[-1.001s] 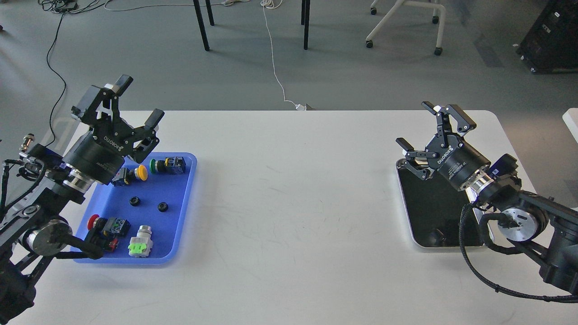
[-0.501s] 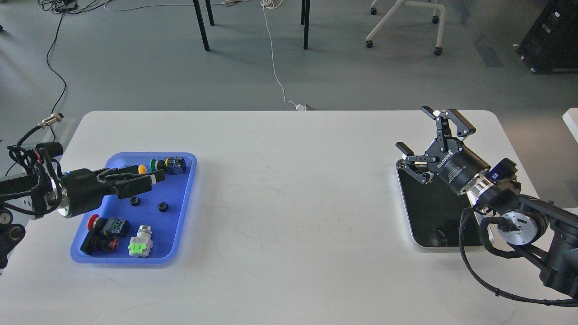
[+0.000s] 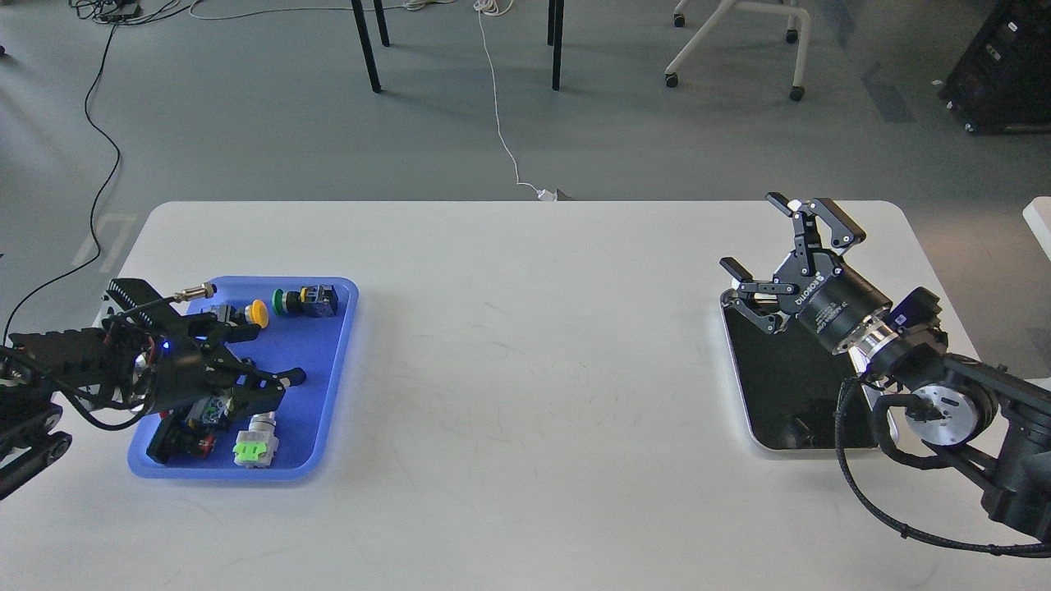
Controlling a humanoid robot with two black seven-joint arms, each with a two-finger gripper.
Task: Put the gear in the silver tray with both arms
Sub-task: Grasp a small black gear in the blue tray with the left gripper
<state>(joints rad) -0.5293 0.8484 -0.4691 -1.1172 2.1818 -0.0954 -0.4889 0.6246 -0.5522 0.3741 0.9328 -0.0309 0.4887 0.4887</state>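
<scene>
The silver tray is lying flat on the right side of the white worktop, near its right edge, well apart from the blue tray on the left. Its raised polished rim is showing as a thin bright band with rounded corners, and its bottom is reading dark and mirror-like, throwing back dim reflections near the front edge. Nothing is resting in the part of it that shows. The right gripper is hanging over the tray's far left corner, tilted up and to the left, its jaws spread wide and gripping nothing. The right arm is crossing the tray's right side and hiding that rim. The left gripper is reaching low into the blue tray from the left, pointing right, its jaws parted with one finger near the yellow button and the other near the tray's middle; whether anything is between them cannot be told. A green button, a red button and a green-and-silver part are lying in the blue tray.
</scene>
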